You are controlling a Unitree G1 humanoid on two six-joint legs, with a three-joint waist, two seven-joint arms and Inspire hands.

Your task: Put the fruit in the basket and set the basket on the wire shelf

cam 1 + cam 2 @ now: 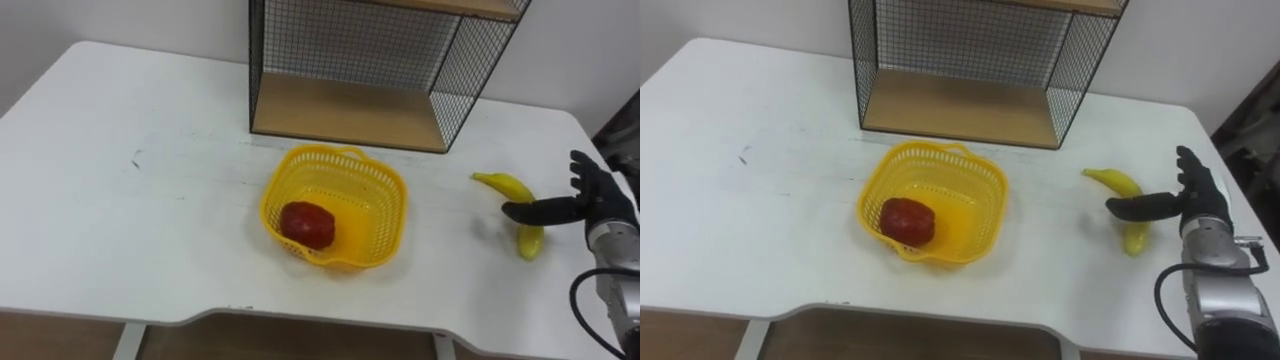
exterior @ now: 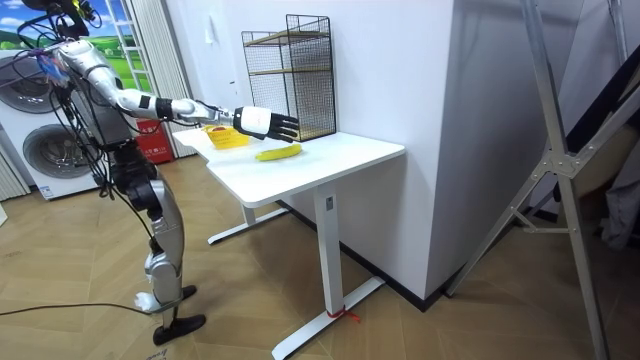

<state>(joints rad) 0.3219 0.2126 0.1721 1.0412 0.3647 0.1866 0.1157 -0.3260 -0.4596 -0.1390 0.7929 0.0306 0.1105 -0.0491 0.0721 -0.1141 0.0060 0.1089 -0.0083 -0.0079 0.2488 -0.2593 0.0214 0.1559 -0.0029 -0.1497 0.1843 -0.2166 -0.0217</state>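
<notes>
Standing at the white table (image 1: 120, 200), a washing machine (image 2: 55, 150) behind it, the robot has its right hand (image 1: 600, 200) spread by the banana (image 1: 508, 185). The basket (image 1: 385, 185) holds a red fruit (image 1: 307, 224).

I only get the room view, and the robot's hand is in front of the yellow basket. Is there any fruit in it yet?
Observer: Yes. The eye views show one red fruit lying inside the basket, toward its left side.
Operator: Has the hand grabbed the banana?
Observer: No. The right hand is open with its fingers straight. Its thumb reaches across the banana, which lies on the table to the right of the basket and apart from it. I cannot tell whether the thumb touches it.
</notes>
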